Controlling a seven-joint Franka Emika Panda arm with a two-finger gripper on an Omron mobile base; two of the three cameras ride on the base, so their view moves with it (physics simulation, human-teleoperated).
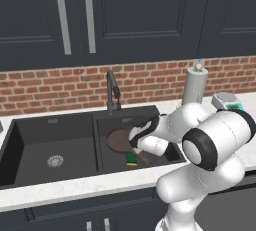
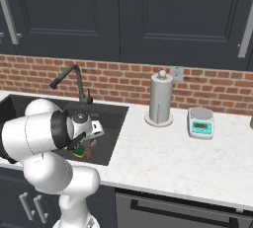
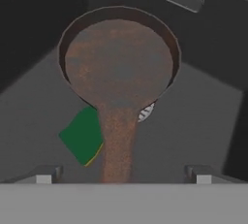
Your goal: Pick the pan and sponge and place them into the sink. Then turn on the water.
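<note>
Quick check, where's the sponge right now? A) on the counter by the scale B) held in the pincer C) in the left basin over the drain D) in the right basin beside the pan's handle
D: the sponge lies on the floor of the sink's right basin, beside the handle of the pan, with the open pincer above it.

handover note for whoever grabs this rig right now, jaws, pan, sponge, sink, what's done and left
Gripper: jaws open, empty, hanging in the right basin over the pan's handle.
Pan: lying in the right basin of the sink, partly over the drain.
Sponge: on the basin floor beside the pan's handle, green side up.
Faucet: no stream at the spout, so the water looks off.
Done: pan and sponge are in the sink.
Left: lift the arm out of the basin and turn on the water.
</note>
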